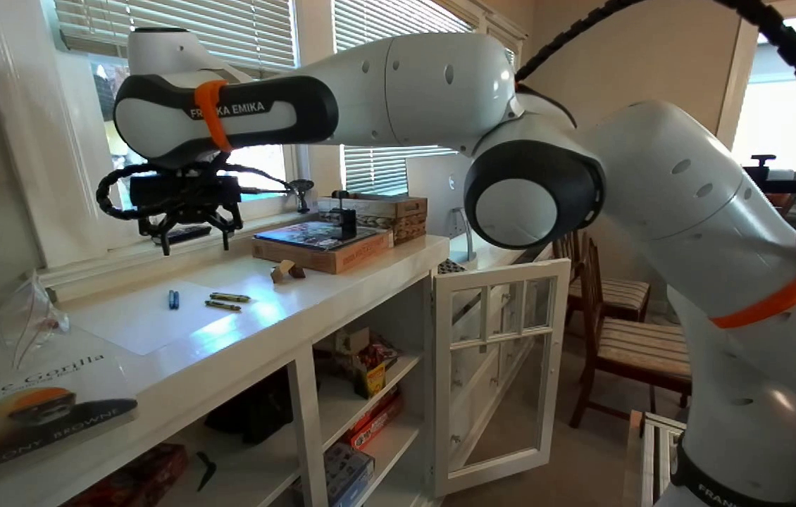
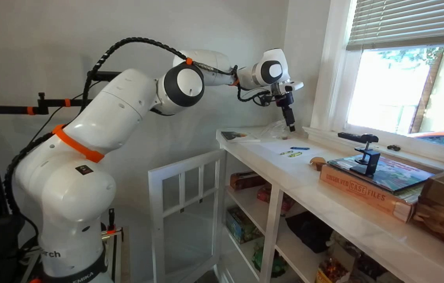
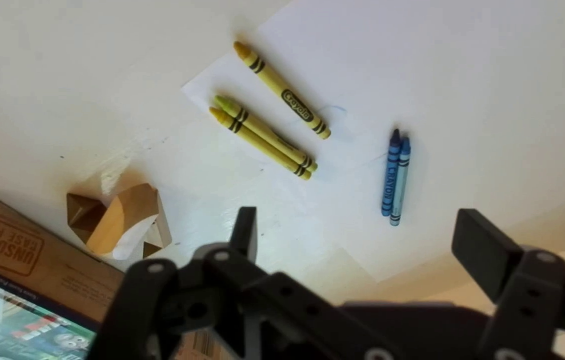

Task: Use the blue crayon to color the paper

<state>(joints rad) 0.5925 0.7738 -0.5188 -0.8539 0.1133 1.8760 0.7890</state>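
The blue crayon [image 3: 401, 182] has a light blue wrapper and lies against a darker blue crayon [image 3: 390, 177] on the paper [image 3: 492, 100]. In the second exterior view the blue pair [image 1: 173, 299] [image 2: 299, 148] is too small to tell apart. The paper is a white sheet flat on the counter, also seen in an exterior view [image 1: 134, 320]. It bears faint blue marks near the crayons. My gripper [image 3: 356, 220] is open and empty, pointing down. It hangs well above the counter, as both exterior views [image 1: 196, 248] [image 2: 292, 129] show.
Yellow and green crayons [image 3: 280, 90] lie at the paper's edge. A torn brown cardboard piece [image 3: 122, 220] sits near a brown box [image 3: 37, 255] with books and a black clamp [image 1: 349, 222]. A gorilla book [image 1: 39, 408], plastic bag [image 1: 28, 320] and window stand around the counter. A cabinet door [image 1: 500, 380] hangs open.
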